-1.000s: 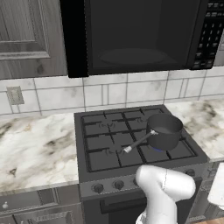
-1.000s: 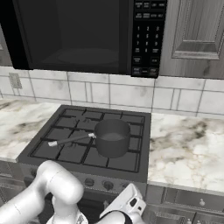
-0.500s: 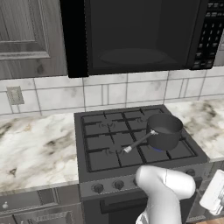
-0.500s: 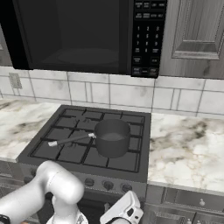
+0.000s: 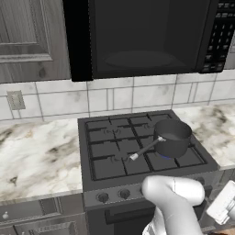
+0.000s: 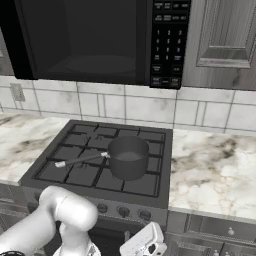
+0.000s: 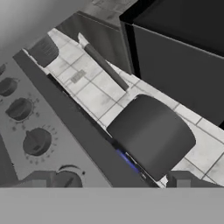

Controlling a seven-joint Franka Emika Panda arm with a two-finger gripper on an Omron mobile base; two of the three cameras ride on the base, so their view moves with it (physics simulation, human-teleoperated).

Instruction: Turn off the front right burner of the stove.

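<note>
Left base view: the stove (image 5: 142, 151) sits in the marble worktop (image 5: 36, 156) under the black microwave (image 5: 142, 36). A dark pot (image 5: 172, 137) stands on the front right burner (image 5: 166, 156), with a bit of blue glow under its base and its handle poking toward the middle of the stove. The arm's white elbow blocks part of the knob row (image 5: 112, 195). The white hand is low at the right edge, below and in front of the stove's right corner, but the claw tips aren't clear here.

Right base view: same setup from the other side. The pot (image 6: 128, 157) is on the burner closest to the white hand, which hangs below the stove's front panel, just under the knobs (image 6: 132, 213).

Hand view: rolled hard. The claw (image 7: 113, 180) has its two dark tips poking up at the bottom, spread apart with nothing between them. Just beyond them is the stove's front edge, with the blue flame (image 7: 127, 160) and the pot (image 7: 151, 135) right above it. Off to the claw's left is the control panel, with one knob (image 7: 65, 178) right beside the left tip and more knobs further along.
</note>
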